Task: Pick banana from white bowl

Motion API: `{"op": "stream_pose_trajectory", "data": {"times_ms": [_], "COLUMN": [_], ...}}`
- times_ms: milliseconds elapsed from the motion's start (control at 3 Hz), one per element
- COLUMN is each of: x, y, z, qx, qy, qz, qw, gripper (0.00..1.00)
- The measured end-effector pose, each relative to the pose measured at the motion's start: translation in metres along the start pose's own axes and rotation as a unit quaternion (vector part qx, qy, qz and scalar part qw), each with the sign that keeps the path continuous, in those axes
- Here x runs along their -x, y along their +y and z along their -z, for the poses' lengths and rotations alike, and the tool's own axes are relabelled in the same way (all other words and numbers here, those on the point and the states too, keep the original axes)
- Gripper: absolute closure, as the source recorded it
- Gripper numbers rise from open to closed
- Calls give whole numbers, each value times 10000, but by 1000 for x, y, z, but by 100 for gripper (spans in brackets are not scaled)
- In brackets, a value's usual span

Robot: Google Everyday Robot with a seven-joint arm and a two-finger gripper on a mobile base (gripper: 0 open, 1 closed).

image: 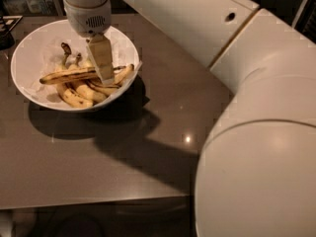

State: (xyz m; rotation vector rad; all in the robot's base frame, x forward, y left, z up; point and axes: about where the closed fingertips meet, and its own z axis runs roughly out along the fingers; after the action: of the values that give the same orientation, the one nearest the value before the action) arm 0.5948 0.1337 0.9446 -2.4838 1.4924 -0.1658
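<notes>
Yellow with a dark streak, the banana [69, 76] lies across shorter bananas [74, 98] in the white bowl [29, 48], far left on the worktop [148, 152]. Our gripper [106, 78] hangs over the bowl, its tip above the banana's right half; we cannot tell whether it is spread or pinching.

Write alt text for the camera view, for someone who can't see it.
The gripper reaches over a white bowl on a dark table, its tip above the long banana lying across shorter bananas. The robot's white arm fills the right side.
</notes>
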Motion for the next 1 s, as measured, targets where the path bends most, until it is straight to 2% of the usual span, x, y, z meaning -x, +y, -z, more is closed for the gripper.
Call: {"op": "stream_pose_trajectory", "data": {"times_ms": [333,1000], "x": [25,41], "y": [-12,-28], "z": [-15,-32], "qx": [169,300], "qy": [-72,-168], "qz": [324,516], "qw": [9993,9981], "gripper": [24,45]}}
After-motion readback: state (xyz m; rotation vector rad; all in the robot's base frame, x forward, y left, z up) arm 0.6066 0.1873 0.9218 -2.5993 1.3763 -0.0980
